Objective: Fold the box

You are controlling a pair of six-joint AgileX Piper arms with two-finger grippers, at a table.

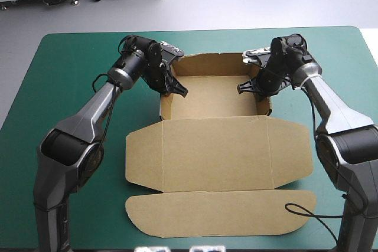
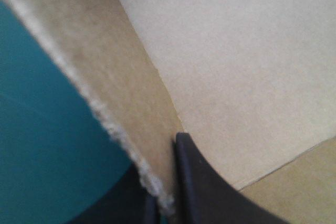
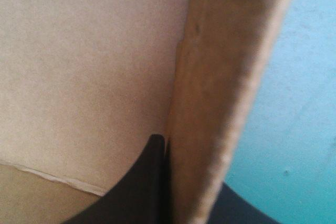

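Note:
The brown box (image 1: 218, 151) lies mid-table as an open tray (image 1: 215, 103) at the far side, with its lid flat toward the near edge. My left gripper (image 1: 175, 91) sits on the tray's left wall (image 2: 113, 77), one black finger (image 2: 202, 182) inside and the other outside, shut on the board. My right gripper (image 1: 251, 87) pinches the tray's right wall (image 3: 220, 93) the same way, with its inner finger (image 3: 139, 187) against the wall's inside face. The tray floor (image 2: 247, 61) fills less than half of both wrist views.
The lid's rounded front flap (image 1: 218, 213) reaches close to the table's near edge. Bare teal-green cover (image 1: 71, 87) lies left and right of the box and beyond the tray's far wall (image 1: 212, 63).

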